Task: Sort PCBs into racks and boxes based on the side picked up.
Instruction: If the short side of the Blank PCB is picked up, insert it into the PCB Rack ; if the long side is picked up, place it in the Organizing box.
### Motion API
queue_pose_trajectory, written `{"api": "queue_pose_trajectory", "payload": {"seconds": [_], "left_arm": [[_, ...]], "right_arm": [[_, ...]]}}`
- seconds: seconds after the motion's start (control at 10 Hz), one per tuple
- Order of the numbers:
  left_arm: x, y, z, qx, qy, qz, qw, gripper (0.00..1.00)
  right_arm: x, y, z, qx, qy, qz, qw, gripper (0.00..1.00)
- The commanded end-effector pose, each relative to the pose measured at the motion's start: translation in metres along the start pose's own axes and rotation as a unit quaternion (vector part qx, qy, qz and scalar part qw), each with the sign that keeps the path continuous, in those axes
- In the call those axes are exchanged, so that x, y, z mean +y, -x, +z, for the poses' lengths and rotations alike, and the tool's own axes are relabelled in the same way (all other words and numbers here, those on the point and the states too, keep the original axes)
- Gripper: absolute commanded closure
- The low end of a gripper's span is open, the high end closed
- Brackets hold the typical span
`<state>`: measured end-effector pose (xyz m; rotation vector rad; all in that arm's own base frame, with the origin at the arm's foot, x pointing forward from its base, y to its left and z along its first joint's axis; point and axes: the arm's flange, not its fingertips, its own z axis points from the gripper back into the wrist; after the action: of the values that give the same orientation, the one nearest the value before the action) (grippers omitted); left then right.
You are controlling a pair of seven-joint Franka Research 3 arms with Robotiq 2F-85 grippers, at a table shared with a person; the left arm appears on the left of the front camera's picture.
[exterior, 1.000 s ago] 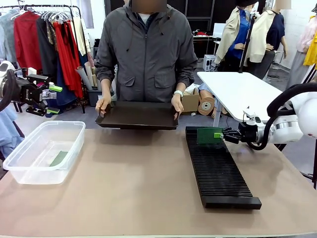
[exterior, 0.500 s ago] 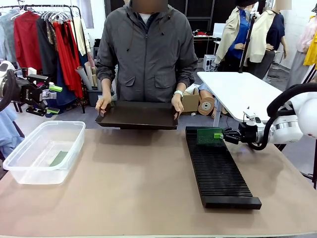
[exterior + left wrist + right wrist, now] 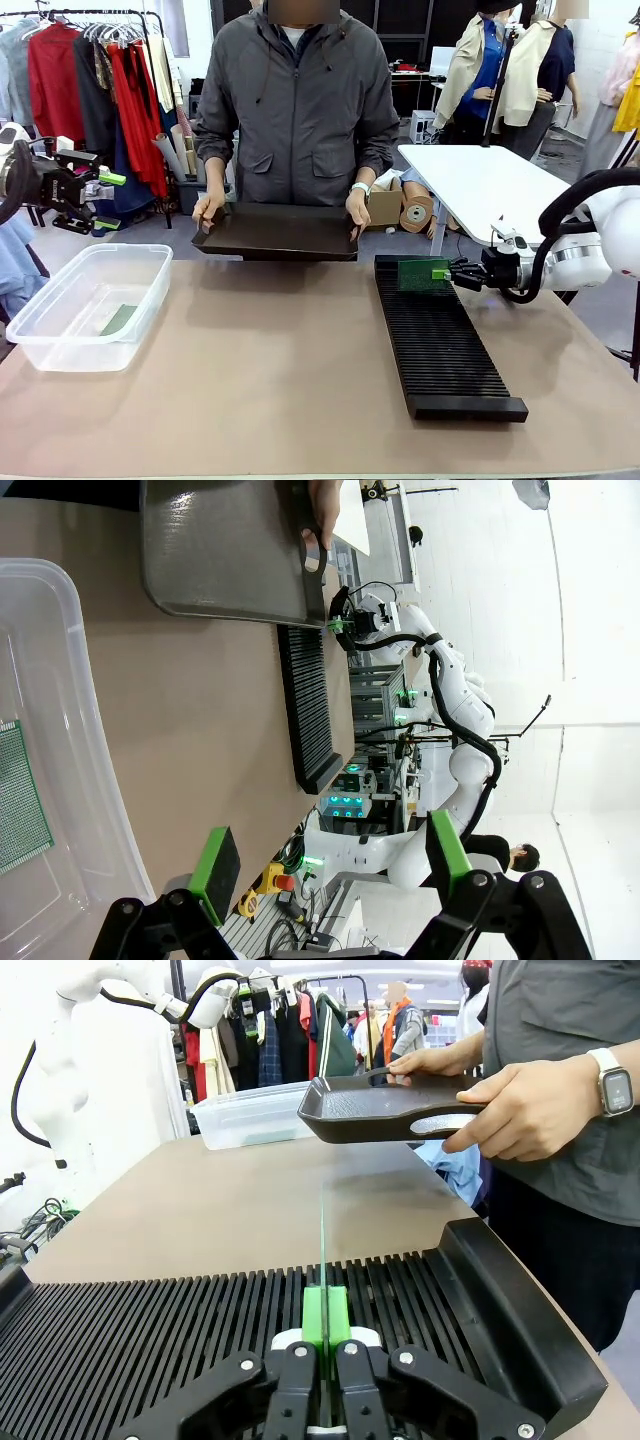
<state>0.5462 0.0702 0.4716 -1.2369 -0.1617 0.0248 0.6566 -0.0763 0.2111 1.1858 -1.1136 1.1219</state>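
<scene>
On the brown table (image 3: 270,380), a long black rack (image 3: 440,340) is laid lengthwise at the right and a clear plastic box (image 3: 88,305) is set at the left edge. A flat black tray (image 3: 278,232) is held by its handles above the far edge of the table in the person's two hands (image 3: 357,207). At the far end of the rack, a green circuit board (image 3: 421,271) is stood on edge in a slot, and it is clamped between the closed fingers of the right gripper (image 3: 443,271), which is reached in from the right side. In the right wrist view, the board (image 3: 323,1250) is seen edge-on, upright between the green pads (image 3: 325,1316). A second circuit board (image 3: 119,320) is laid flat on the floor of the box. The left gripper (image 3: 107,201) is held in the air behind the box, its jaws spread wide with nothing between them.
</scene>
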Motion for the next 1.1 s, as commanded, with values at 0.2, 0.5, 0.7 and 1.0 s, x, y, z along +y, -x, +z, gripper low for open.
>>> {"api": "queue_pose_trajectory", "payload": {"seconds": [0.2,0.5,0.7,1.0], "left_arm": [[-0.0023,0.0018,0.0007,-0.001,-0.006,-0.002,1.0,0.03],[-0.0023,0.0018,0.0007,-0.001,-0.006,-0.002,1.0,0.03],[-0.0023,0.0018,0.0007,-0.001,-0.006,-0.002,1.0,0.03],[-0.0023,0.0018,0.0007,-0.001,-0.006,-0.002,1.0,0.03]], "right_arm": [[0.0003,-0.0023,-0.0004,-0.002,-0.003,0.002,1.0,1.0],[0.0003,-0.0023,-0.0004,-0.002,-0.003,0.002,1.0,1.0],[0.0,0.0,0.0,0.0,0.0,0.0,1.0,1.0],[-0.0026,0.001,-0.0029,0.013,-0.002,0.006,1.0,1.0]]}}
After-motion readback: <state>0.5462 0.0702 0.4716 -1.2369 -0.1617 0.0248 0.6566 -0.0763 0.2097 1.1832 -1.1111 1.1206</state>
